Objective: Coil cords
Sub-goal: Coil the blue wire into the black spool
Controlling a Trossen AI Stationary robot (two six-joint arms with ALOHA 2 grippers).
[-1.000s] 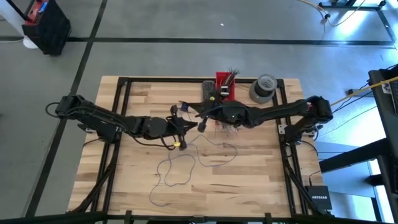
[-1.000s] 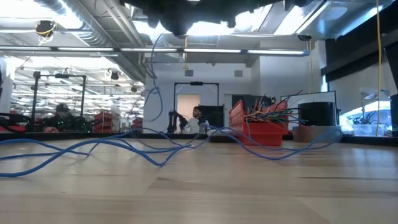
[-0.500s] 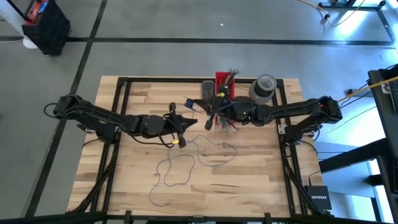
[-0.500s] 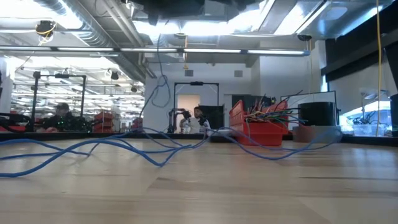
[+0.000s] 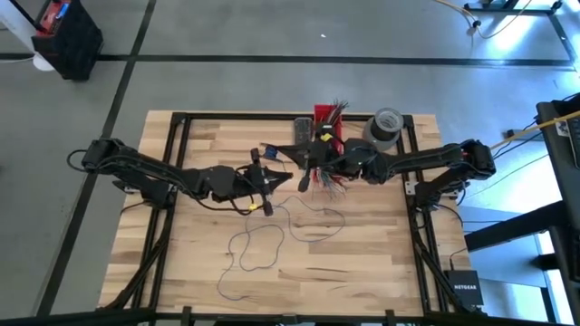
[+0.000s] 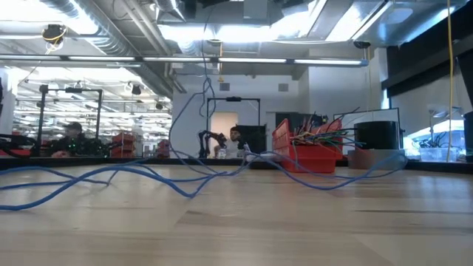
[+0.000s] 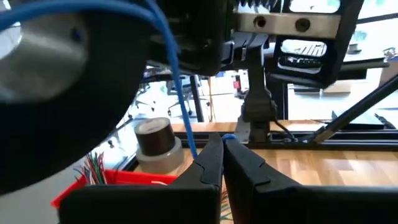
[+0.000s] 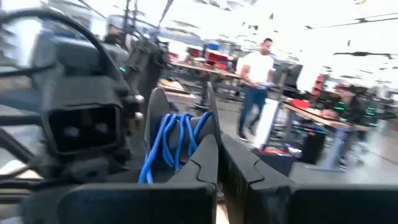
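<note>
We note that over the last second the right hand (image 5: 304,174) has drawn back toward the red bin (image 5: 328,127), and the raised blue cord (image 6: 194,111) now stands taller. Winding appears under way. Left hand (image 5: 269,192): pressed together, pinching the cord. Right hand: shut, with blue loops beside it. The remainder lies slack on the counter (image 5: 362,254).

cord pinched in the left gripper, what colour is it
Blue. The cord shows best in the left wrist view, running up from the shut left gripper.
</note>
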